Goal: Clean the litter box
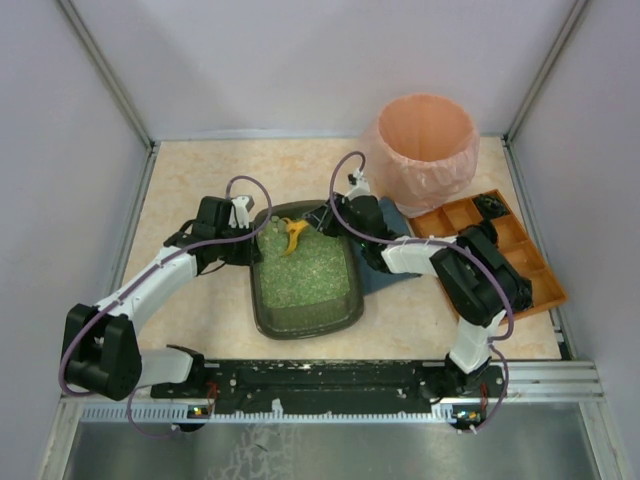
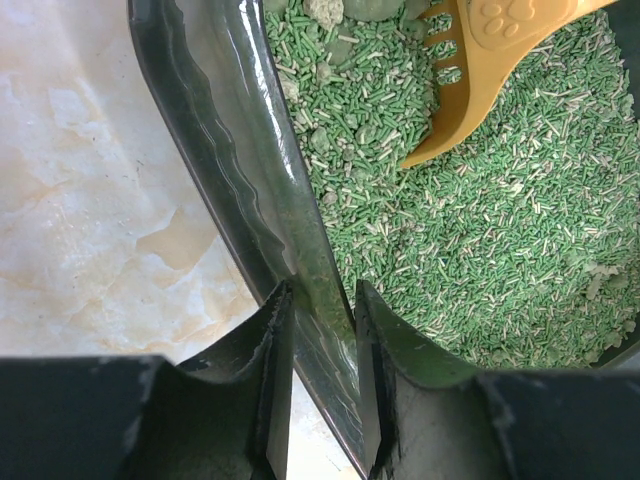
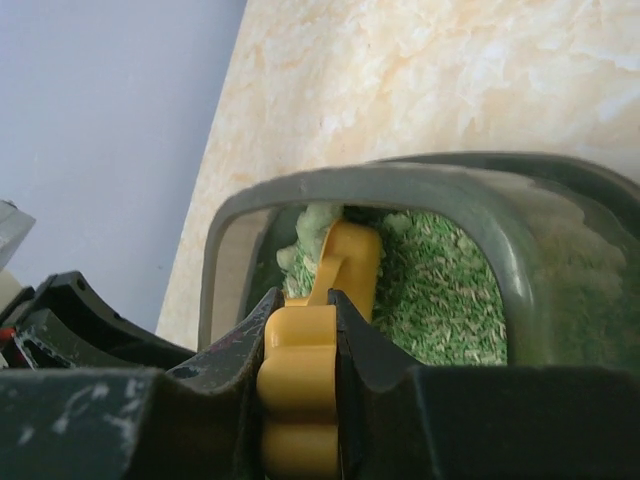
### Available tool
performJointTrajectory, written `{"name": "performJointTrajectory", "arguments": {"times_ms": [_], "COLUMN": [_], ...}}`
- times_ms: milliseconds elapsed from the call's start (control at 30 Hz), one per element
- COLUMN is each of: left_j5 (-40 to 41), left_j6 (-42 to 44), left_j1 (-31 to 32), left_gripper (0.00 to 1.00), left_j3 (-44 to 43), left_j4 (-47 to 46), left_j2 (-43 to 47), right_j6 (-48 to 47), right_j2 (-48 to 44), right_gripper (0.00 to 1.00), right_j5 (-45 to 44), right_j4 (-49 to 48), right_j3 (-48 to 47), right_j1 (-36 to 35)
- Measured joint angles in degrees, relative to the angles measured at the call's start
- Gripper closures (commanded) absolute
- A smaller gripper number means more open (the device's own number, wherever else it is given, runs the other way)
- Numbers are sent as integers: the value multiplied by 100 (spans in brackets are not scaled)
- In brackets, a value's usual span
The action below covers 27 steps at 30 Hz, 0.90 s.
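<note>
Scooping clumps from the dark grey-brown rounded plastic litter box (image 2: 225, 150), sitting mid-worktop (image 1: 200, 180) between the arms. Pinching its left rim narrow with the left jaws, clamping the yellow plastic slotted scoop (image 2: 480, 70) in the right jaws. Dig under far-end clumps, lift level, shake gently. Mind the raised rim just ahead; open room up-right toward the round pink-lined bin (image 1: 425, 175).
</note>
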<state>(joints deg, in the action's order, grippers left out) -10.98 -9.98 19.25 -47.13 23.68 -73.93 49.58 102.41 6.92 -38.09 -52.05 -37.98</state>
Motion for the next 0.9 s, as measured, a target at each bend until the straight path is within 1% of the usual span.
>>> {"name": "performJointTrajectory", "arguments": {"times_ms": [100, 233, 367, 500, 633, 767, 900], "left_j5": [4, 44, 170, 433, 691, 811, 852], "left_j6": [7, 42, 70, 76, 61, 57, 57], "left_j1": [2, 15, 79, 92, 92, 92, 92], "left_gripper": [63, 54, 48, 44, 41, 41, 42], "left_j3": [-4, -9, 15, 83, 125, 219, 243], "left_j4": [7, 31, 79, 74, 24, -46, -52], "left_j2": [0, 17, 203, 706, 1086, 1213, 1213], "right_j6": [55, 177, 310, 387, 450, 459, 492], "right_j2": [-142, -485, -953, -1436, -2129, -2907, -3447], "right_gripper": [100, 100, 100, 100, 100, 100, 100], "right_j5": [-57, -83, -72, -81, -35, 55, 168], "right_j4": [46, 146, 258, 326, 446, 723, 999], "right_j3": [199, 623, 1064, 1425, 1873, 2236, 2393], "right_j1": [-13, -44, -90, -83, -26, 105, 345]}}
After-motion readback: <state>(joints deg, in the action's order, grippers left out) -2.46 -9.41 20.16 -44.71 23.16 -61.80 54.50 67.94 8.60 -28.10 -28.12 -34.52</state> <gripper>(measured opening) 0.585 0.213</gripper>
